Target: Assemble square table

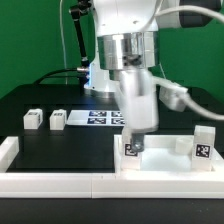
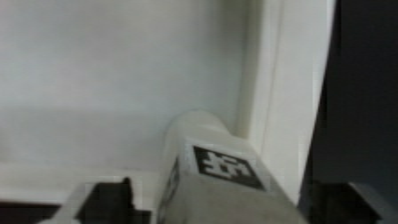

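- Gripper (image 1: 133, 143), lower centre of the exterior view: closed on a leg (image 1: 131, 149), axis upright.
- Tabletop (image 1: 160, 160) directly beneath, at the near-left corner socket.

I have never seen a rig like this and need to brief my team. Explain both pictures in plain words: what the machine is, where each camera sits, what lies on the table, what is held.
The machine is a single robot arm ending in a two-finger gripper. The exterior view comes from a camera off the arm; the wrist view comes from a camera on the wrist, looking down past the fingers.

On the black table lies the white square tabletop. One tagged leg stands at its corner. Two loose legs wait toward the exterior view's left, near the flat marker board.

The gripper appears shut on another tagged leg, held over the tabletop.
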`<state>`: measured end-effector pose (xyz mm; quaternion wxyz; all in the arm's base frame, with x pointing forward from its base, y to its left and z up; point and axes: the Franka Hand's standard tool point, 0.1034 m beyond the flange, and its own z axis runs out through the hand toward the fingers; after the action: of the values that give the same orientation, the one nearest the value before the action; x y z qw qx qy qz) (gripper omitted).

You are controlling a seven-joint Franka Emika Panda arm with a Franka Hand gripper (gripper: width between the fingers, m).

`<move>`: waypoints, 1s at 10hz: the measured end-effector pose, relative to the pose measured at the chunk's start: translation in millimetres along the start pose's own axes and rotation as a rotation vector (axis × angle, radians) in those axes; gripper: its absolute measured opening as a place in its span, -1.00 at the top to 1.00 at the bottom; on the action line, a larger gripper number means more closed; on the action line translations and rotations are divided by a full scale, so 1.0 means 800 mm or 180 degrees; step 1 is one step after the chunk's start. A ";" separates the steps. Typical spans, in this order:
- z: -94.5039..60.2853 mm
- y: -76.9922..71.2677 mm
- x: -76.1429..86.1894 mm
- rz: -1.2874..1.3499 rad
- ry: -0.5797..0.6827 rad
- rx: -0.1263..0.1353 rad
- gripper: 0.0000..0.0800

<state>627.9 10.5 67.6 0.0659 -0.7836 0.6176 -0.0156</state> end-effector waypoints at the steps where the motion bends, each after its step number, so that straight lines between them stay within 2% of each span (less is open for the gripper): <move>1: -0.001 0.000 0.003 -0.0553 -0.0001 0.0025 -0.25; 2: 0.000 0.001 0.004 -0.0674 0.0007 0.0014 -0.55; 5: 0.000 0.001 0.006 -0.1543 0.0048 -0.0014 -0.62; 7: -0.001 -0.005 0.008 -0.2864 0.0202 -0.0024 -0.62; 8: 0.000 -0.003 0.009 -0.3133 0.0206 -0.0032 -0.62; 9: 0.000 -0.003 0.009 -0.3052 0.0206 -0.0030 -0.62; 10: 0.000 -0.003 0.009 -0.2957 0.0206 -0.0028 -0.28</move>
<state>632.0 4.0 67.2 0.0293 -0.9766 0.2030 -0.0652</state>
